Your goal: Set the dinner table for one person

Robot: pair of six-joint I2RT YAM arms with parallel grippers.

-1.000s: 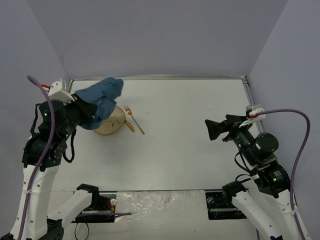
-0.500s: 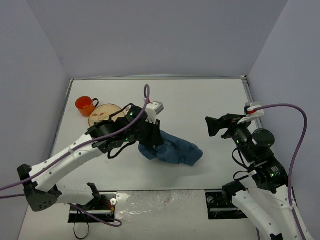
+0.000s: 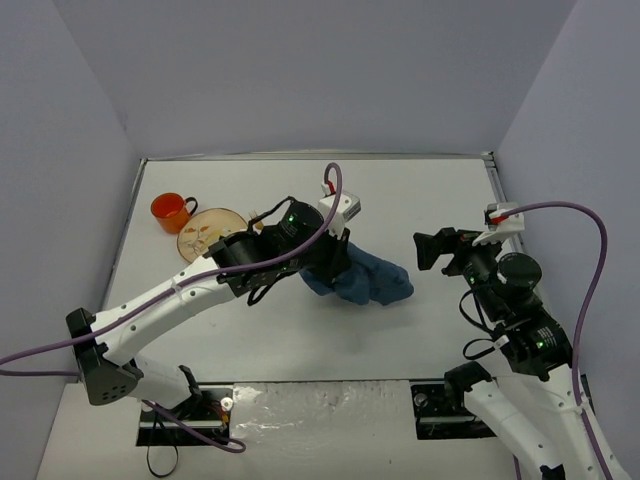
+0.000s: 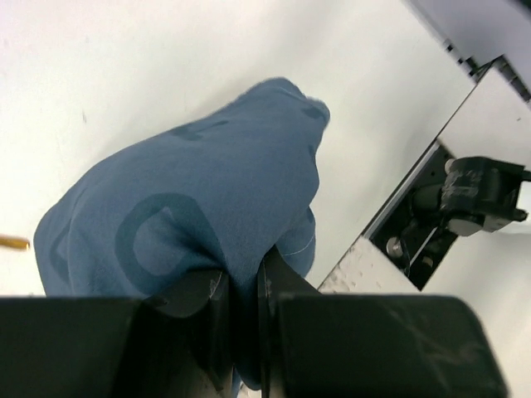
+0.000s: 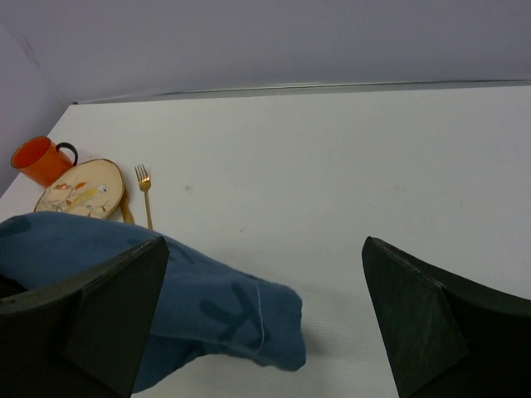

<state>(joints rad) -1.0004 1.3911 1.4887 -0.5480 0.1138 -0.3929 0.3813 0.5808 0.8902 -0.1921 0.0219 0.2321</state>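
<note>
A: At mid-table, what's the left gripper [image 4: 243, 327] doing?
B: Pinching the cloth [image 3: 372, 282]. Wrist view shows both fingers [image 4: 373, 348] closed narrow on a fold of blue fabric with letter prints on it.
A: Is the cloth off the table [image 3: 430, 190]?
B: Partly. It's bunched at the gripper and droops to the right. The far end looks to rest on the white top, roughly centre.
A: Right gripper [image 3: 420, 250]?
B: Hovers right of the cloth, pointing left at it, apart from it. Fingers are spread wide with nothing between them.
A: Rest of the setting?
B: Far-left area. Orange mug [image 3: 170, 210] sits just left of the plate [image 3: 212, 233]; can't tell if they touch. Gold fork [image 5: 144, 189] lies just right of the plate, tines toward the far wall. In the top view the left arm covers it.
A: The table itself?
B: White top spans the whole enclosure floor, with metal edging along the far and right sides.
</note>
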